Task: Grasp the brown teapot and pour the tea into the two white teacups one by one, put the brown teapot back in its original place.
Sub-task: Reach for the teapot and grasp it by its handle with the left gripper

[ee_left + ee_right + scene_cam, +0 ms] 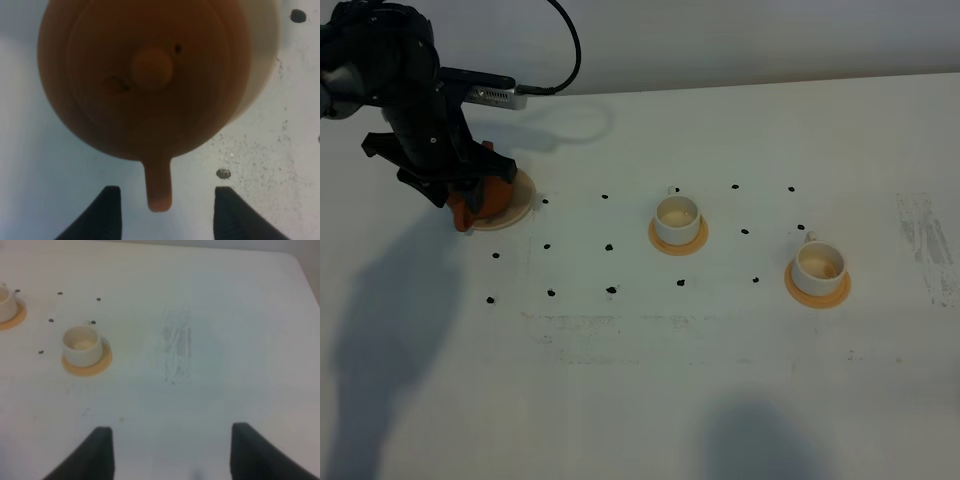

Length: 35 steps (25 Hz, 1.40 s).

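The small round orange-brown clay teapot sits on its flat cream-beige coaster disc at the left end of the white bench, under the left arm. The left pincer is spread. Its black jaws stand on either side of the pot's thin loop handle, which shows edge-on between them. As far as the blurred wrist view lets me judge, neither jaw touches it. The right pincer is spread too, pinching nothing, and hangs over the bench beyond the farther cup.

The handle is not quite centred in the gap. On closing, one jaw would likely meet it first and could turn the pot or skid it on the disc. So narrow a hold may also let the pot swing once lifted and spill tea short of a cup. The knobbed lid looks merely set in place and might slide off in a steep tilt.

To the right stand two small white cylindrical teacups, the nearer and the farther, each on an orange-tan round coaster. Small black dots mark the surface between pot and cups, and they are flat, so nothing blocks the way across. The right arm near the farther cup could crowd the second pour. A grey scuffed patch lies at the far right.
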Each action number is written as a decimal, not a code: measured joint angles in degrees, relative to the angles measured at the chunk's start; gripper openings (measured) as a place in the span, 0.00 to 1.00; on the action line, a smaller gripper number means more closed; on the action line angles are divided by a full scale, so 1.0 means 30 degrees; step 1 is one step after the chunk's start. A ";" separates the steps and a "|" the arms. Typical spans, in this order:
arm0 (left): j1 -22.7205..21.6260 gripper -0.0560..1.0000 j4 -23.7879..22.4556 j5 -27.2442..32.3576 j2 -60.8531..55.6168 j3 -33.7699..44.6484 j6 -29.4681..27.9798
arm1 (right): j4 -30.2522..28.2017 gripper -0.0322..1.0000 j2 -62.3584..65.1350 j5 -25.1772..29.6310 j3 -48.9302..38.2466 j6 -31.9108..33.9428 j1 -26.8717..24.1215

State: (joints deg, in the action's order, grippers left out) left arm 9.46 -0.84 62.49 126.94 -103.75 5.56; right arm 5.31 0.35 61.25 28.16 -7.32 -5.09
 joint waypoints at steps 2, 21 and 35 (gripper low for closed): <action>0.0000 0.46 0.0000 0.0000 0.0149 0.0000 0.0000 | 0.0000 0.53 0.0000 0.0000 0.0000 0.0000 0.0000; 0.0000 0.46 -0.0507 -0.0366 0.0398 0.0000 -0.0505 | 0.0000 0.53 0.0000 0.0000 0.0000 0.0000 0.0000; 0.0000 0.46 -0.0507 -0.0632 0.0562 0.0000 -0.0704 | 0.0000 0.53 0.0000 0.0000 0.0000 0.0000 0.0000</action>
State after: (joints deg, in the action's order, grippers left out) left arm 9.46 -2.36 60.60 128.63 -103.75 3.44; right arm 5.31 0.35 61.25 28.16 -7.32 -5.09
